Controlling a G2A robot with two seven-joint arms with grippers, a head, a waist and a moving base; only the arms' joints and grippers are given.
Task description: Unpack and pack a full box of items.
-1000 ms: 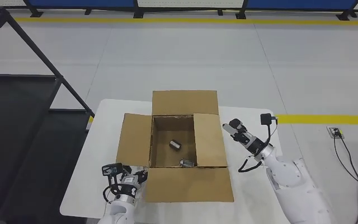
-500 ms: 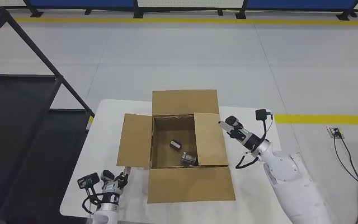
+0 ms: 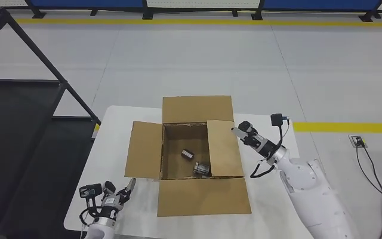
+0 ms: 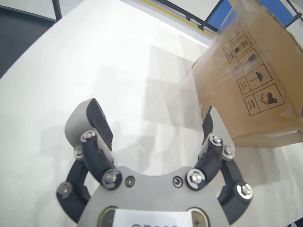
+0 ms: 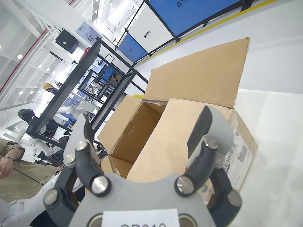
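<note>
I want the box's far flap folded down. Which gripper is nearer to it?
Right. The right gripper is by the right flap's outer edge, close to the far flap's corner. The left gripper is near the table's front left corner, across the box.

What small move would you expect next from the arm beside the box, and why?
Probably the open, empty right tool should ease over the flap of the brown cardboard box toward the small dark cylinder inside, being the nearer arm.
</note>
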